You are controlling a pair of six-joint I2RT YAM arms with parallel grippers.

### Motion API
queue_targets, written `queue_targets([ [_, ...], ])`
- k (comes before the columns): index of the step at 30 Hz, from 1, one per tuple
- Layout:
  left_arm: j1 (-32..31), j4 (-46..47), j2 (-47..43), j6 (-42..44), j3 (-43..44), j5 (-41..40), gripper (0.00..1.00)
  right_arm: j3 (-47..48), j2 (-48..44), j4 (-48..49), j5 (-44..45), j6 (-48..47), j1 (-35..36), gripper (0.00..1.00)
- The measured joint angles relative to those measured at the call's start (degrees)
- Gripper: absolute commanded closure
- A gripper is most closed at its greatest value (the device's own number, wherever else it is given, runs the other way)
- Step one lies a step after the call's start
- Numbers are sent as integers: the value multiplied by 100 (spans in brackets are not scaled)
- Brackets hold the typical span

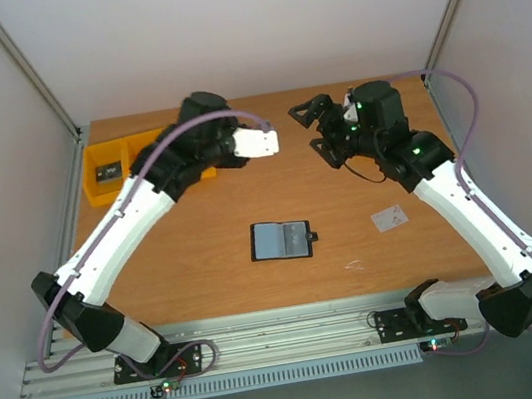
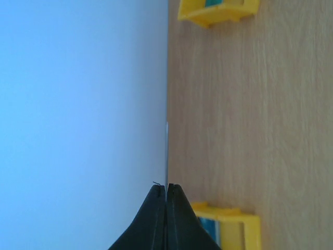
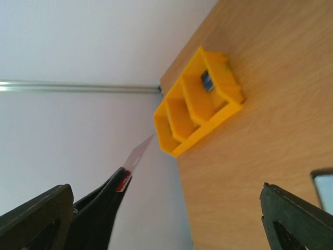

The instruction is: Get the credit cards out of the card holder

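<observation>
The card holder [image 1: 281, 240] lies open on the table, grey-blue inside up, its black tab on the right; one corner shows in the right wrist view [image 3: 323, 183]. My left gripper [image 1: 241, 145] is raised over the far middle and shut on a card [image 1: 260, 143] that looks whitish from above. That card is edge-on in the left wrist view [image 2: 167, 153], and in the right wrist view [image 3: 137, 154] it shows red at the fingers. A whitish card [image 1: 388, 218] lies flat to the right of the holder. My right gripper [image 1: 317, 129] is open and empty, facing the left gripper.
A yellow bin [image 1: 110, 172] with several compartments stands at the far left; one compartment holds a small dark item [image 3: 207, 80]. White walls close in the table on the left, back and right. A metal rail runs along the near edge.
</observation>
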Motion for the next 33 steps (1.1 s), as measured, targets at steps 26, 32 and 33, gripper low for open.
queue_targets([
  [26,4439,-1902,2970,2020,1926,1762,100,1123,186,-1307,1215,-3239,-407,2],
  [32,4640,-1309,4037,2385,2597,1685,100,1217,389,-1331,1281,-3434,-505,2],
  [33,4656,-1252,4181,2439,2671,1668,100,1233,417,-1327,1290,-3456,-518,2],
])
